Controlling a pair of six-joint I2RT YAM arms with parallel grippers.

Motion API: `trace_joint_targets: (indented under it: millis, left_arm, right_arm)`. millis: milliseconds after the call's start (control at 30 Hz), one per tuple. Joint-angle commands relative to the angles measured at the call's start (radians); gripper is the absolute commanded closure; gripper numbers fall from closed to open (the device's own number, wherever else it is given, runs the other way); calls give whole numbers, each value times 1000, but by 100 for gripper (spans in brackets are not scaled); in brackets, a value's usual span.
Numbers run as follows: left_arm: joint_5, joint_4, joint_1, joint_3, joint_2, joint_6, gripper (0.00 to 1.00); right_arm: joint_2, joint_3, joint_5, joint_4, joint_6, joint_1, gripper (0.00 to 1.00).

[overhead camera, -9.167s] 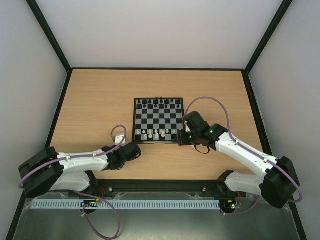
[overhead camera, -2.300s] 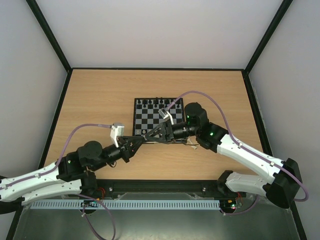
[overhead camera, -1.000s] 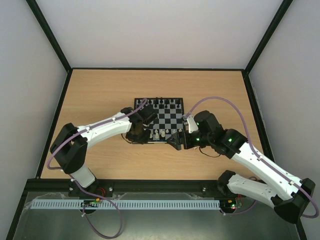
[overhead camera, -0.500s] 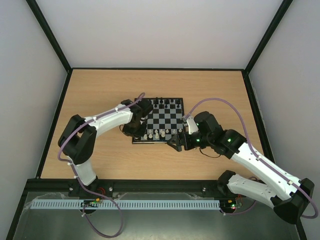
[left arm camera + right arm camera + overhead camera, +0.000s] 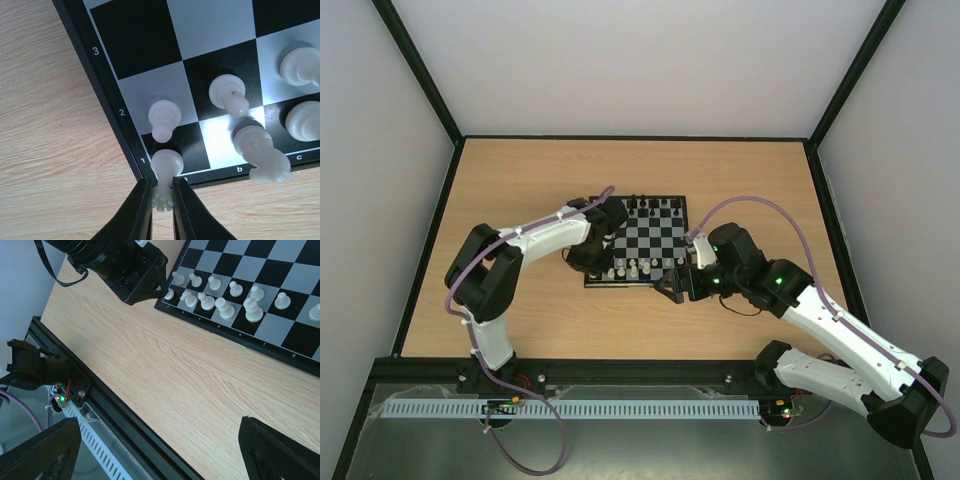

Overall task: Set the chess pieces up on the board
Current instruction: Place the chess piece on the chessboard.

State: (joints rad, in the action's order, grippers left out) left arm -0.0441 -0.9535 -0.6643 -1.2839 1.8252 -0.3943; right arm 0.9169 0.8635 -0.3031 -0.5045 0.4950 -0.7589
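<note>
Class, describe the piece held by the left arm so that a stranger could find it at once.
Find the board and go to its corner square beside the printed 1. The white rook there stands between the left gripper's fingers. Unlike the round-headed pawn beside it, its top is notched like a battlement.

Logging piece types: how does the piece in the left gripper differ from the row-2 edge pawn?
The rook has a notched crown; the pawn a round head. The rook sits pinched in the left gripper on a black corner square; the pawn stands free on a pale one. Both are cream-white and upright.
</note>
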Motion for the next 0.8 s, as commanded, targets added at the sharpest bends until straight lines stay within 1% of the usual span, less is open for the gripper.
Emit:
trace_joint_targets:
  millis: [0,267,333,433,500,767]
  left_arm:
    - [15,-7,0,-23,25,13,91]
    - [15,-3,-17,-45,48,14,87]
    - [15,-4,-17,-50,54,14,84]
    - [10,-7,-18,-54,55,14,77]
    - [3,-10,-18,-55,53,13,74]
    - [-32,-55,-19,-87,1,3,72]
  right_arm:
    - [-17,-14,-8,-32,-16,5,13]
    - [-24,-16,-4,-32,-16,4,13]
    - [-23,-16,-6,-33,-17,6,13]
    - [-24,-17,-6,-34,-16,4,13]
    - [-23,-17,-8,-32,-16,4,13]
    - [-21,-17,-11,-33,-16,5,13]
